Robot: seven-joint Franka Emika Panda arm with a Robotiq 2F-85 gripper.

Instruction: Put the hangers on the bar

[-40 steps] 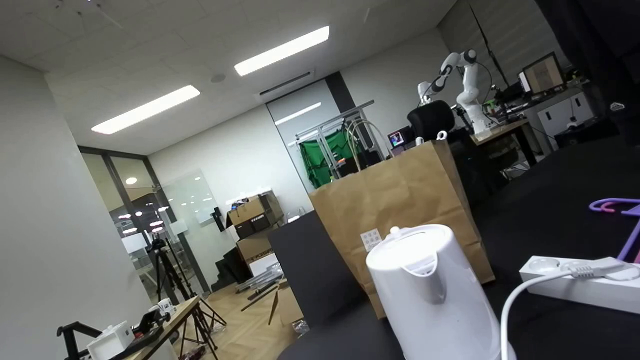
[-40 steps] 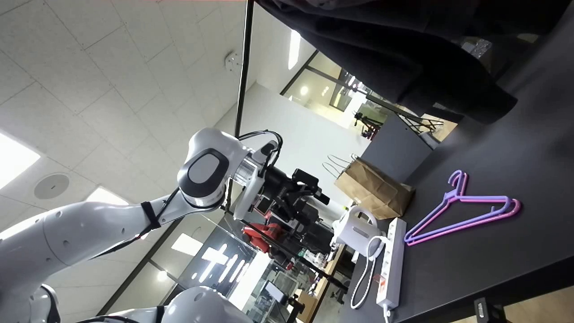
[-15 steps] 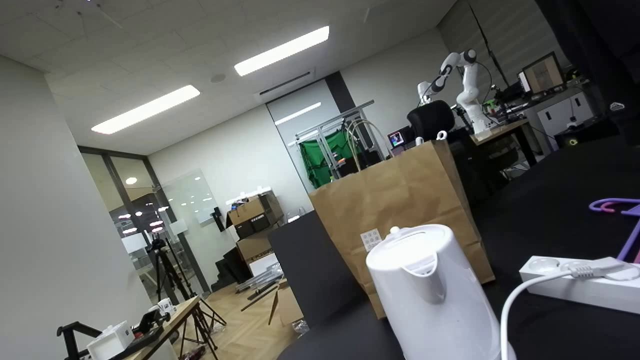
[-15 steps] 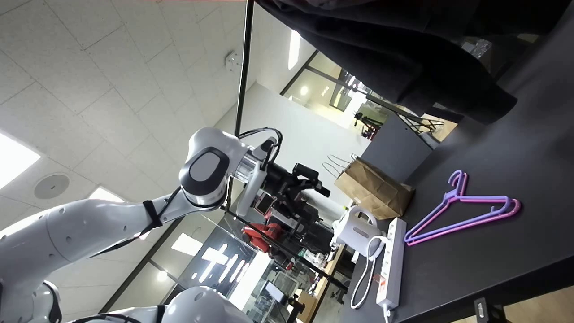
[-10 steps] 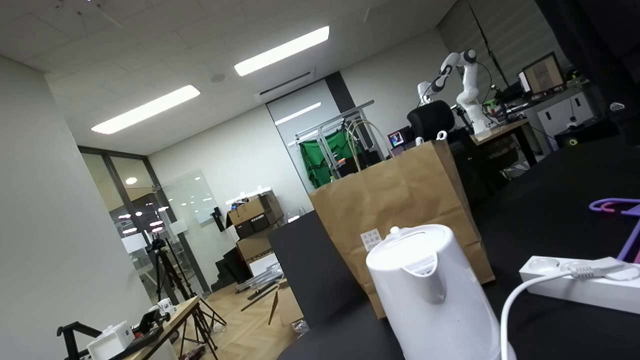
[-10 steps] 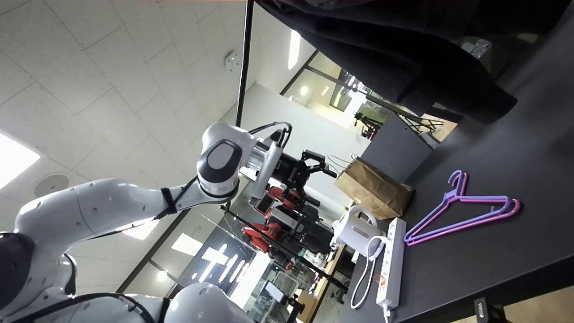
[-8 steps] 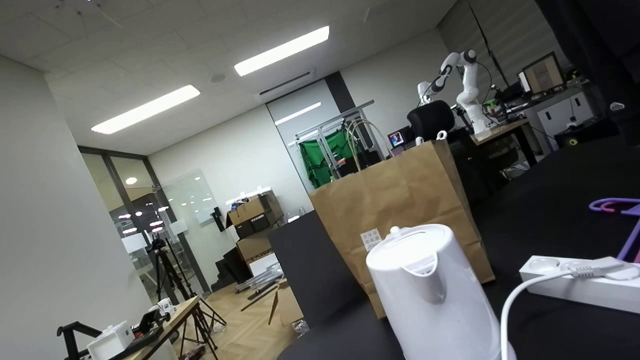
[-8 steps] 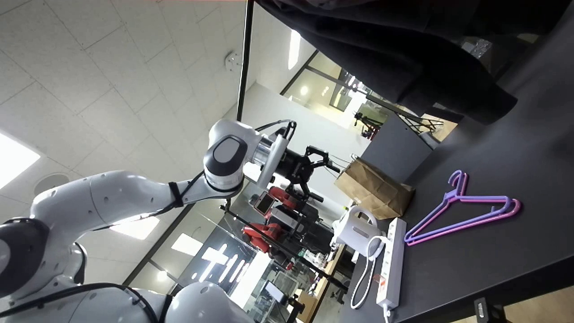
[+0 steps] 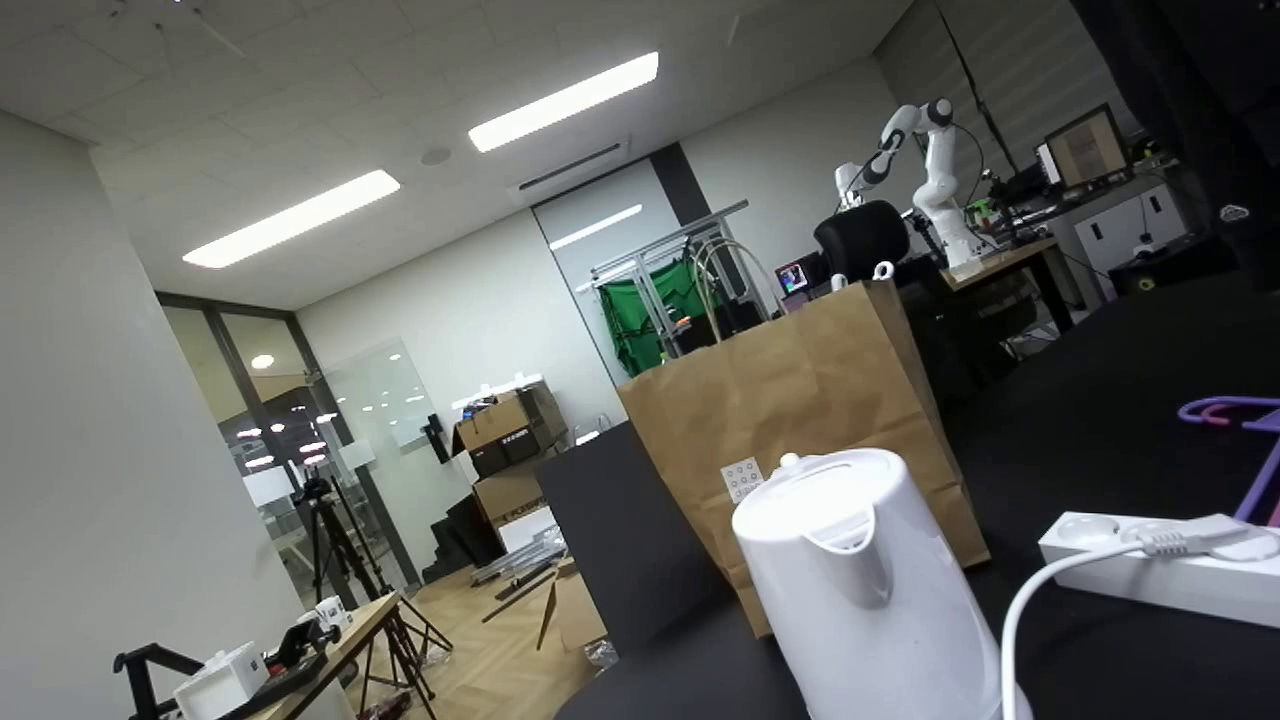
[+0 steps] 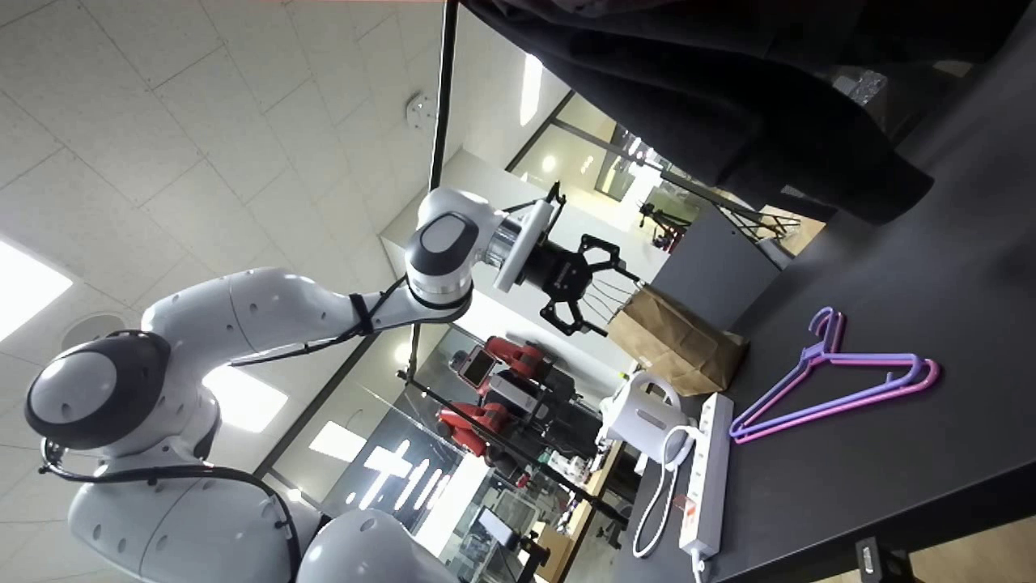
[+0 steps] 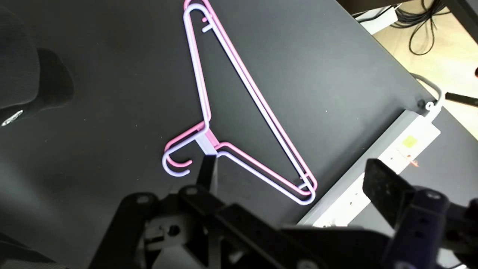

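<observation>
Hangers (image 11: pixel 205 145), two, one purple laid over one pink, flat on a single black table (image 11: pixel 336 71), one corner of each close beside one white power strip (image 10: pixel 708 486); touching or apart, hard to say. Gripper (image 10: pixel 622 307), one, hanging in the air with two fingers (image 11: pixel 388 190) spread wide; in the wrist view overlapping the purple neck with one tip, height above it impossible to judge. Paper bag (image 10: pixel 676 344), one, brown, standing, handle cords partly masked by the gripper. Kettle (image 9: pixel 880 600), one, white, near the bag, base cut off by the lower edge in an exterior view. Cable (image 9: pixel 1009 650), white, with one plug (image 9: pixel 1185 542) in the strip. Hangers also mostly lost past the side edge in an exterior view, down to two hooks (image 9: pixel 1235 402) and part of a shoulder; pink corner clipped at the top of the wrist view, power strip partly covered there by a finger. Dark cloth (image 10: pixel 728 121), nature hard to make out, cut off along the top.
</observation>
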